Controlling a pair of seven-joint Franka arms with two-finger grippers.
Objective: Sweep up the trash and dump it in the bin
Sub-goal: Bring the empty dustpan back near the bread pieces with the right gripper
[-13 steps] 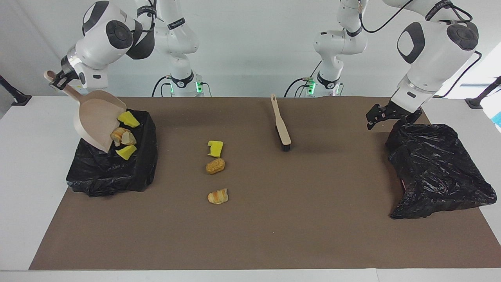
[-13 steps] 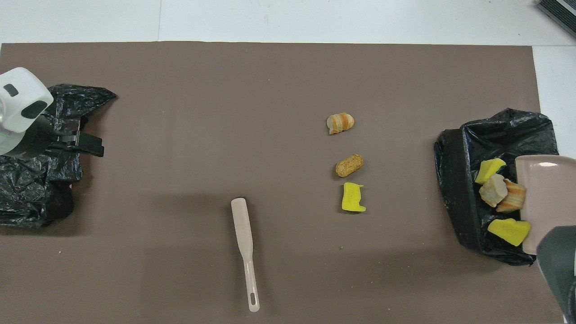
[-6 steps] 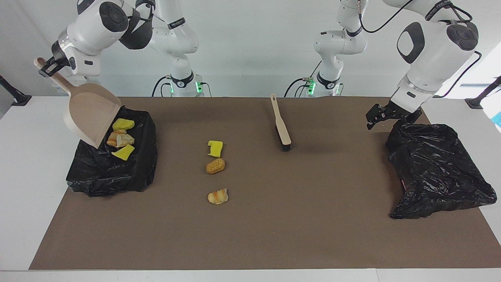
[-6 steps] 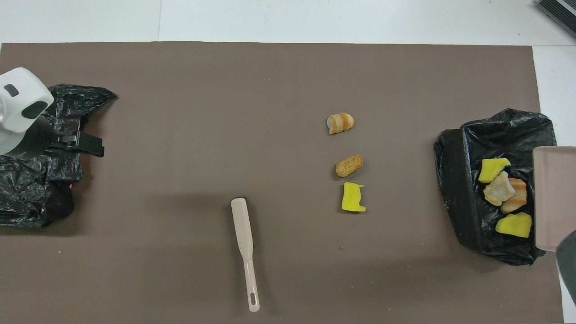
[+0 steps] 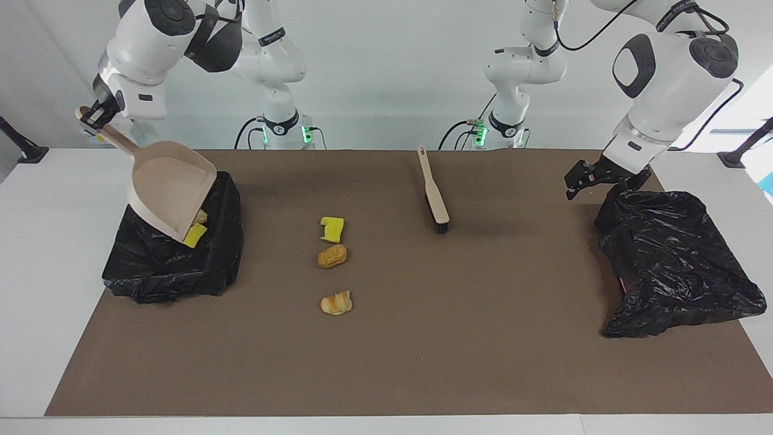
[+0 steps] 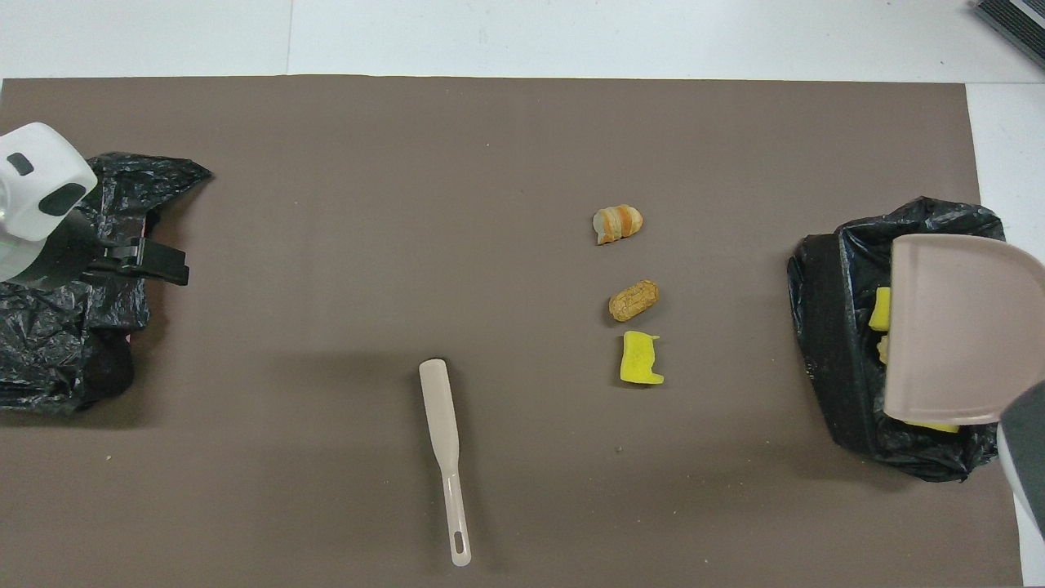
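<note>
Right jaws [image 5: 92,116] — trash [image 5: 195,234] below

- You've got a matt brown mat [image 5: 423,338] on the table, flat and slightly grainy, like paper or felt.
- On the mat, nearest the robots, your brush [image 5: 433,188] has a smooth, pale, plastic-looking handle and dark bristles.
- At each end of the mat, black bin liners [image 5: 175,266] [image 5: 676,266] look like thin, crinkled, glossy plastic.
- Over one liner, your dustpan [image 5: 168,188] looks like smooth beige plastic with a soft sheen.
- Mid-mat, the yellow chunk [image 5: 332,229] looks spongy and matt; the tan lump [image 5: 332,256] is rough and crusty.
</note>
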